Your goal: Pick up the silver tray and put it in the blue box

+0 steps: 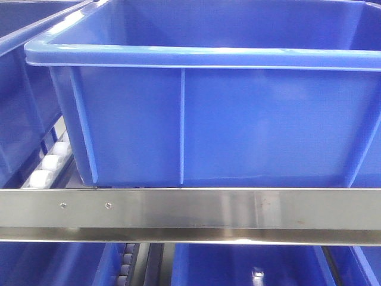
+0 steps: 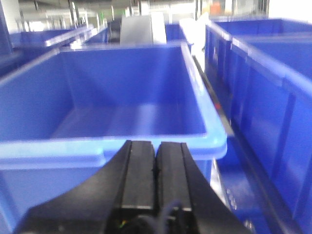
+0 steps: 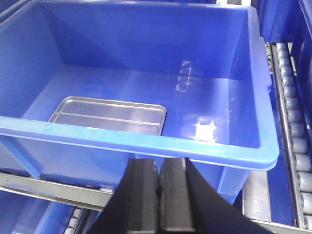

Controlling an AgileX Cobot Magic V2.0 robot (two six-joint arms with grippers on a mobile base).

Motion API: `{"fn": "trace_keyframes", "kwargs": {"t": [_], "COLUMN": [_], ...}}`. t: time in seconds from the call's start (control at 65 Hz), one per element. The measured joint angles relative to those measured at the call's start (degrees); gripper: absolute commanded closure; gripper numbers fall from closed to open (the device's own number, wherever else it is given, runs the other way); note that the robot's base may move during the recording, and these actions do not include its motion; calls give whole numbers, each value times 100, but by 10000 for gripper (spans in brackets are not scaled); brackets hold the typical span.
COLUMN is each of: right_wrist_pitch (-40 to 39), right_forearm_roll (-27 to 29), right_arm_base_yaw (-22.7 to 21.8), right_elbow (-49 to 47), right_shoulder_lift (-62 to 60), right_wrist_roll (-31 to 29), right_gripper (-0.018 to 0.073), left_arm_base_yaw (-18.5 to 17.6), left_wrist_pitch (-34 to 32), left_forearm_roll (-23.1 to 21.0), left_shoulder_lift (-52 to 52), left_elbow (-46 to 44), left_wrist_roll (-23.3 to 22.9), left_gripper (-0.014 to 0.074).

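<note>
The silver tray [image 3: 110, 115] lies flat on the floor of a large blue box [image 3: 146, 139], at its front left, in the right wrist view. My right gripper [image 3: 159, 164] is shut and empty, just outside the box's near rim. My left gripper [image 2: 156, 146] is shut and empty, at the near rim of an empty deep blue crate [image 2: 112, 146]. The front view shows a blue box [image 1: 214, 119] from the side; its inside is hidden and no gripper shows there.
A steel shelf rail [image 1: 190, 214] runs below the box. White rollers [image 1: 50, 164] sit at its left and a roller track [image 3: 295, 141] below the rail. More blue crates [image 2: 263, 87] stand beside and below [image 1: 256, 268].
</note>
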Motion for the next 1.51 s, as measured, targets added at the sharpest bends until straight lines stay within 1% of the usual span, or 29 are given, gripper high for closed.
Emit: {"fn": "trace_keyframes", "kwargs": {"t": [0.585,0.723,0.815,0.938,1.077,1.185,1.354,1.4,1.508], "right_wrist_pitch": [0,-12,-140,-814,-1694,-2312,-3380,-3570,-3656], "right_forearm_roll": [0,-176,-214,-238,-238,-238,-238,-238,-238], "right_arm_base_yaw": [0,0,-158,-604,-1147,-1445,-1500,-1500,-1500], "right_elbow": [0,0,52,485,1331,2034,3021,3187,3248], "right_shoulder_lift": [0,0,-11,-94,-424,-734,-1103,-1201,-1299], "right_wrist_roll": [0,0,0,0,-9,-99,-224,-235,-235], "right_gripper": [508,508,508,508,508,508,508,508,508], "left_arm_base_yaw": [0,0,0,0,0,0,0,0,0], "left_wrist_pitch": [-26,-26,-26,-26,-26,-26,-26,-26,-26], "left_forearm_roll": [-3,-3,-3,-3,-3,-3,-3,-3,-3], "left_shoulder_lift": [0,0,0,0,0,0,0,0,-3], "left_elbow": [3,3,3,3,3,3,3,3,3], "left_wrist_roll": [0,0,0,0,0,0,0,0,0], "left_gripper": [701,701,701,701,701,701,701,701,701]}}
